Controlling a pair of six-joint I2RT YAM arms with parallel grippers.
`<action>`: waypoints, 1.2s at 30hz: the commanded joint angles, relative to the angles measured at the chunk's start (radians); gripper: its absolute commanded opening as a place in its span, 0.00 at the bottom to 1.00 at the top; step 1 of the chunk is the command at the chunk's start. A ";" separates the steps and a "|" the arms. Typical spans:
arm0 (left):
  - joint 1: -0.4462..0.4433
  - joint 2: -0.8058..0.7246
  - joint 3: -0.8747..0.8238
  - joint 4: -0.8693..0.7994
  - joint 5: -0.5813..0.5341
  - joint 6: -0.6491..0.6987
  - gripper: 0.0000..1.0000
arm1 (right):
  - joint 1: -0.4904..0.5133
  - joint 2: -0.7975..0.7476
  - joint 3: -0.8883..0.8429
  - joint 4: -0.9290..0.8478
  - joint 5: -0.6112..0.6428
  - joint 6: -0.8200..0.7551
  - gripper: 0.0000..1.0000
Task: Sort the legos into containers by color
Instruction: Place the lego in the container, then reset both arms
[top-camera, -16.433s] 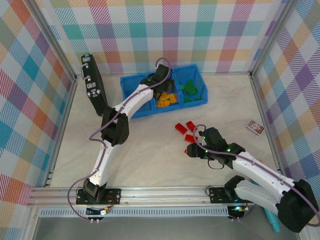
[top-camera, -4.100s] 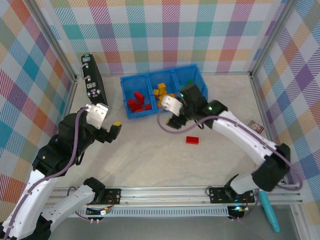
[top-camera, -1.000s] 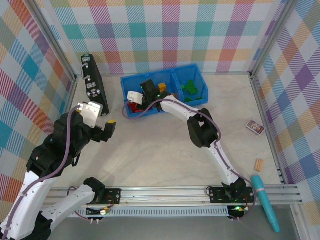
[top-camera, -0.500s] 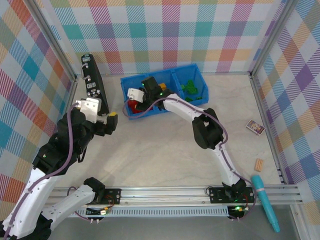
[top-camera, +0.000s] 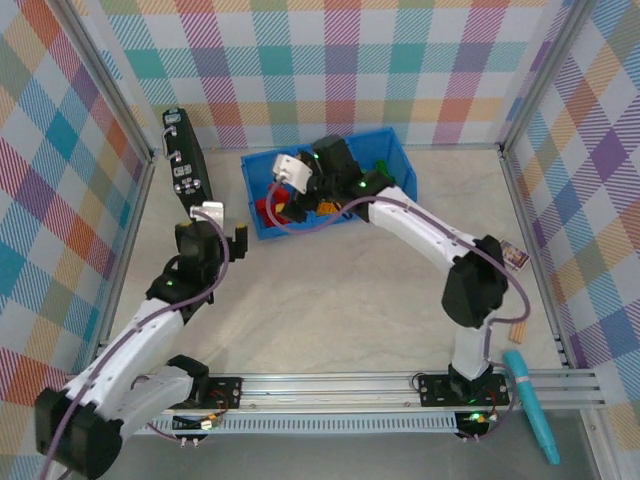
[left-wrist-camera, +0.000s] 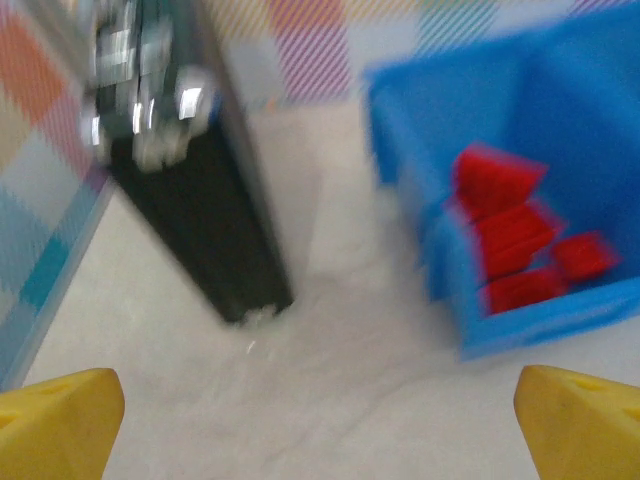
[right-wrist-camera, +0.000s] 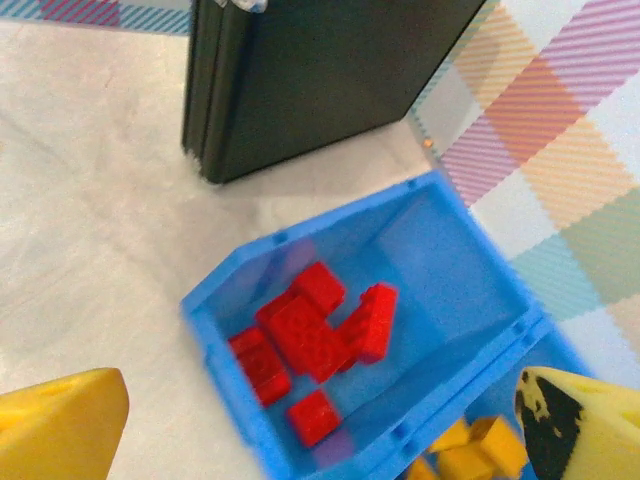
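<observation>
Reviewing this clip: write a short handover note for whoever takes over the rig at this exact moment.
Left gripper: open, empty, high over the table beside the containers.
Right gripper: open, empty, above the left compartment.
Red legos lie in the left compartment, orange-yellow legos in the middle, green legos in the right.
Done: sorting looks complete, with no loose brick seen on the table.
Left: check spots hidden under the arms, then retract both.

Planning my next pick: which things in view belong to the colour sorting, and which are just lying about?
Job: red studded plastic bricks, orange-yellow studded bricks, bright blue three-compartment plastic tray.
Lying about: black flat rectangular device, small tan wooden block, teal pen-shaped tool.
</observation>
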 joint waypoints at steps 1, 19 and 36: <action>0.180 0.068 -0.070 0.268 0.113 -0.130 1.00 | 0.002 -0.117 -0.206 0.059 0.025 0.109 0.99; 0.290 0.587 -0.236 0.914 0.346 -0.056 1.00 | -0.444 -0.861 -1.139 0.427 0.183 0.540 0.99; 0.269 0.633 -0.262 1.019 0.321 -0.039 1.00 | -0.731 -0.301 -1.317 1.249 0.030 0.590 0.99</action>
